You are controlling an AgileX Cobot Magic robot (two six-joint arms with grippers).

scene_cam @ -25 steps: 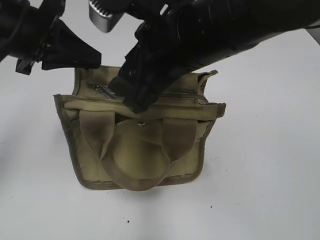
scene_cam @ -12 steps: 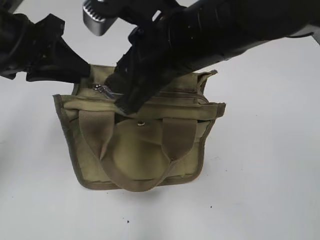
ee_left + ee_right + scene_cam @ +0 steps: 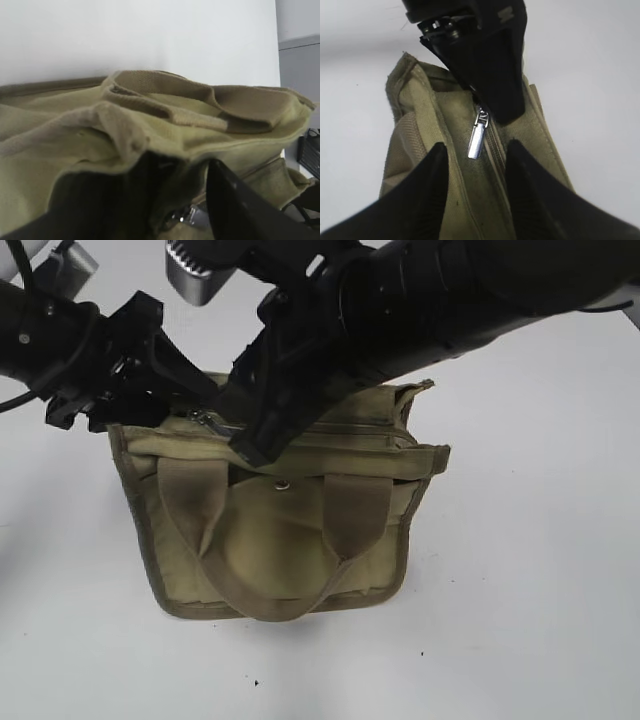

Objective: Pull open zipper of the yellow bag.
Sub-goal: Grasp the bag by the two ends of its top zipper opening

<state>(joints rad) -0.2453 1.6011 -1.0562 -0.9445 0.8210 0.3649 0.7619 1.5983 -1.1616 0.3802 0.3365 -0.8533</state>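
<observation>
Since the earlier frame, left fingers [image 3: 185, 390] wider apart (yellow bag [image 3: 280, 540] unmoved).

Even, bright overhead light, soft shadows; left wrist view is blurred, perhaps too close.

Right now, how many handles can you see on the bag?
2. The front handle hangs down over the near face of the bag. The back handle lies across the bag's far top edge, seen from the left wrist.
</observation>
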